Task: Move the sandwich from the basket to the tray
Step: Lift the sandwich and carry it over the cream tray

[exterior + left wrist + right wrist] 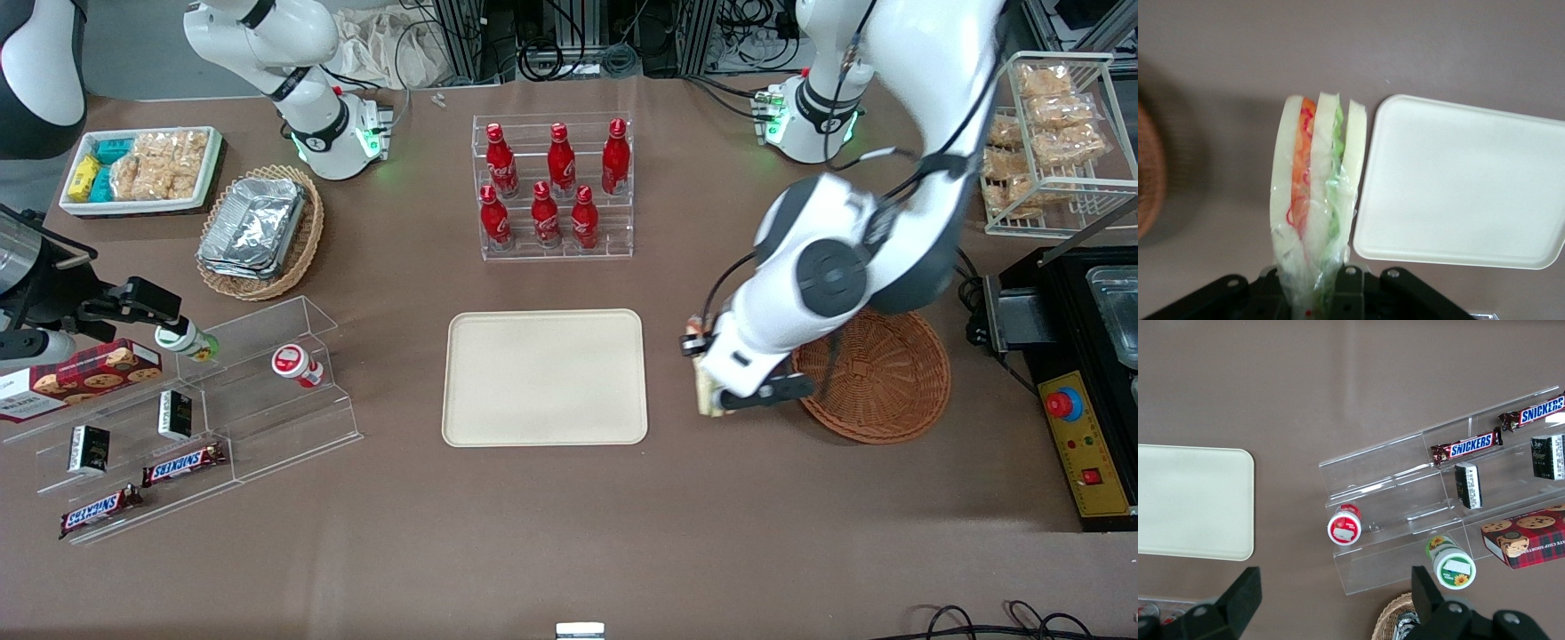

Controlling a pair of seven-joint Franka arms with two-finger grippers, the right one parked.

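Observation:
My gripper [709,391] hangs above bare tabletop between the reddish-brown wicker basket [876,378] and the cream tray [544,378]. It is shut on the sandwich [705,389], a plastic-wrapped wedge of pale bread. In the left wrist view the gripper [1317,288] pinches the wedge's narrow end, and the sandwich [1315,193] shows orange-red and green filling stripes. Its edge lies just short of the tray [1465,187] rim. The basket [1148,180] shows only as a rim; nothing lies in the part of it that I see.
A clear rack of red bottles [556,191] stands farther from the front camera than the tray. Toward the parked arm's end are an acrylic snack stand [187,418], a tan basket of foil containers [258,231] and a white snack bin [142,169]. A black appliance [1085,373] sits beside the basket.

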